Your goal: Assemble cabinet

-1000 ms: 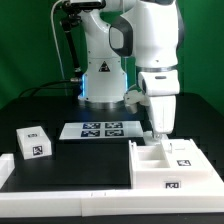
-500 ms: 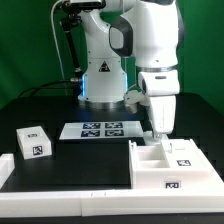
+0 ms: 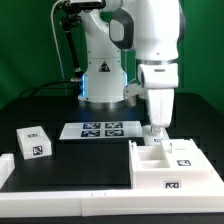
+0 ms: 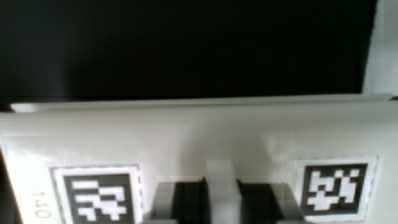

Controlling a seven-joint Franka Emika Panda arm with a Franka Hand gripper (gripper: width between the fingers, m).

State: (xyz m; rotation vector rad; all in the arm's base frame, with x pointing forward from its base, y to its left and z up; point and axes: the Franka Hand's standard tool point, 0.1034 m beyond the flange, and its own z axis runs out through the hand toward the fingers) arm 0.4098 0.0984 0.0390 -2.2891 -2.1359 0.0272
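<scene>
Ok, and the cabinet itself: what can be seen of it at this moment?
The cabinet is a large white box, plastic by its look, lying flat on the black table at the exterior view's right. Open square compartments show in its top, and black-and-white marker tags sit on its faces. The fingers hang over its far edge; whether they touch it cannot be told.

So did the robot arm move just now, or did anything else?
The gripper rose a little above the cabinet. I can't tell whether it let anything go. The cabinet, the small white block and the marker board stayed put.
</scene>
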